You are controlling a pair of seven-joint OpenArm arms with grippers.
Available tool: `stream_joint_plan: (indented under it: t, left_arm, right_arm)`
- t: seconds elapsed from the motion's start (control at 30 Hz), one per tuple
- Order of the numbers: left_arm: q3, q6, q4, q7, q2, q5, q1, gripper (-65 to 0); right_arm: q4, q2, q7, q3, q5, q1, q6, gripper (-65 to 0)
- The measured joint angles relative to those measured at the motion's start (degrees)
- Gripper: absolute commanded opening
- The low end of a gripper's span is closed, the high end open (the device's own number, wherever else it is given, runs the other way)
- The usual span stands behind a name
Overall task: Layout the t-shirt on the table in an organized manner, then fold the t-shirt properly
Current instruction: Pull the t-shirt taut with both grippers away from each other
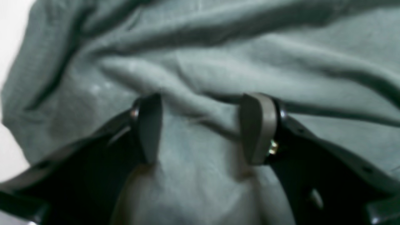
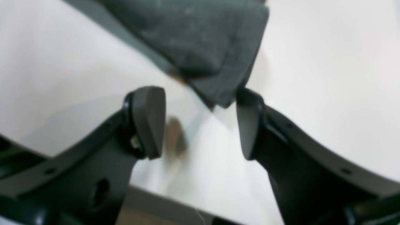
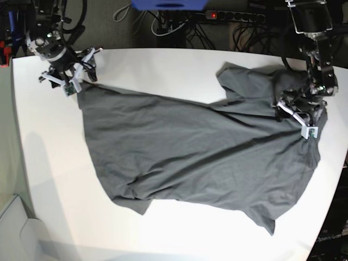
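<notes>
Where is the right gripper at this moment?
In the base view, the right gripper is at the table's far left corner, open beside the t-shirt's corner.

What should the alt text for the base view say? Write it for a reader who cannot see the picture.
A dark grey t-shirt lies spread but wrinkled across a white table, seen from above. The right gripper, open, sits at the shirt's far-left corner; the left gripper, also open, is over the cloth at the right edge. Black cables run behind the table.

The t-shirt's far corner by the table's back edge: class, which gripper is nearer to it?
The right gripper, jaws open just off that corner of the t-shirt. The left gripper hovers open over the shirt's opposite end.
</notes>
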Motion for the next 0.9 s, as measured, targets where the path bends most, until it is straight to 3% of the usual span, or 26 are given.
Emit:
stream_joint_plan:
  t: [0.17, 0.23, 0.3, 0.43, 0.47, 0.63, 0.77, 0.9]
  left_arm:
    - [-0.09, -0.24, -4.15, -5.18, -0.55, -0.94, -0.61, -26.1]
    - [-0.09, -0.42, -4.42, -5.55, -0.66, -1.09, -0.63, -26.1]
    - [-0.09, -0.42, -4.46, -5.53, -0.63, -1.09, -0.76, -26.1]
    - [-0.09, -0.22, -4.46, -5.51, -0.63, -0.92, -0.76, -26.1]
    - [-0.09, -0.24, -4.46, -5.51, -0.66, -0.92, -0.76, -26.1]
    - [-0.09, -0.55, -4.90, -5.64, -1.40, -1.05, -0.76, -26.1]
    - [-0.07, -0.59, -4.76, -5.66, -1.42, 2.78, -0.79, -26.1]
    - [-0.09, -0.63, -4.61, -5.73, -1.42, 3.89, -0.81, -26.1]
  right_arm:
    - [-2.78, 0.02, -0.39, 0.00, -0.07, 2.03, 0.00, -28.6]
    - [-4.22, 0.37, -0.33, -0.07, 0.00, 3.63, 0.63, -31.9]
    - [-5.64, 1.86, 0.44, -0.17, 0.33, 4.94, 4.00, -40.6]
    - [-7.58, 1.84, 0.13, -0.07, 0.44, 6.67, 4.04, -63.0]
    - [-7.41, 1.73, -0.11, -0.07, 0.20, 6.82, 4.09, -65.0]
    - [3.48, 1.79, -0.85, 0.85, -0.26, 5.66, 4.26, -65.0]
    - [10.86, 1.70, -0.59, 0.90, 0.17, 9.27, 4.44, -65.0]
    - [10.69, 1.64, -6.73, 0.68, 0.11, 17.25, 4.76, -65.0]
